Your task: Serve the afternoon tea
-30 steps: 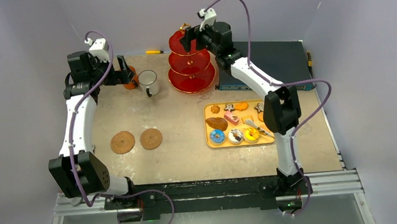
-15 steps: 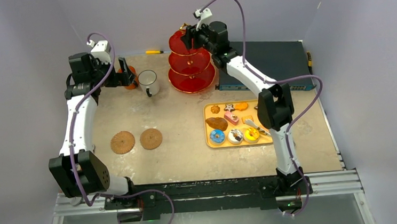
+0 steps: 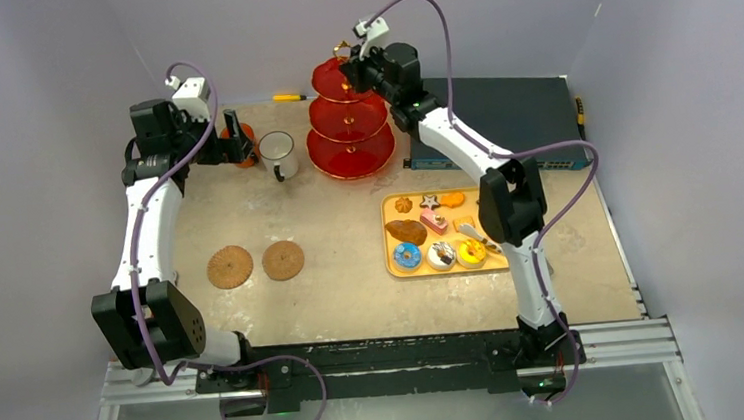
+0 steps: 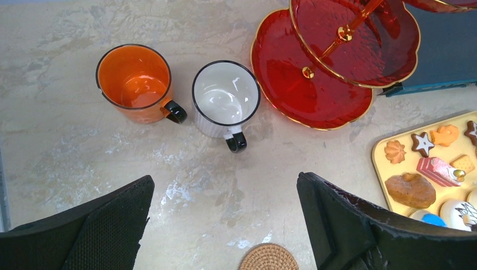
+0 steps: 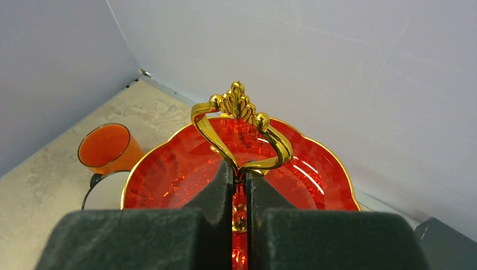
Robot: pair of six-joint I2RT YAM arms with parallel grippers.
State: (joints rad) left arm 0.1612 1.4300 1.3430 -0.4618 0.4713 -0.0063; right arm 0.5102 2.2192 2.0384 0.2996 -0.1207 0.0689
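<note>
Two round woven coasters lie side by side on the table, nearest the arm bases. The left wrist view cuts one of them off at its lower edge. To their right, the yellow tray carries assorted pastries. The right arm crosses the tray's right side and hides the items there. A pale elongated piece among the ring-shaped pastries is too small to identify.

Farther back on the left, the left gripper hangs over the orange mug, so the overhead view shows only a sliver of orange. Its jaws stand fully apart and hold nothing. Both black fingers are cut off by the frame, with bare table between them. The white mug stands upright just beside the orange mug.

Just right of the white mug, at the far centre, is the red three-tier stand. The right gripper is clamped on its central red post, directly beneath the gold handle, and the pads hide the post lower down. Whether the base touches the table cannot be determined. To the right of the stand, the dark box is partly covered by the right arm.
</note>
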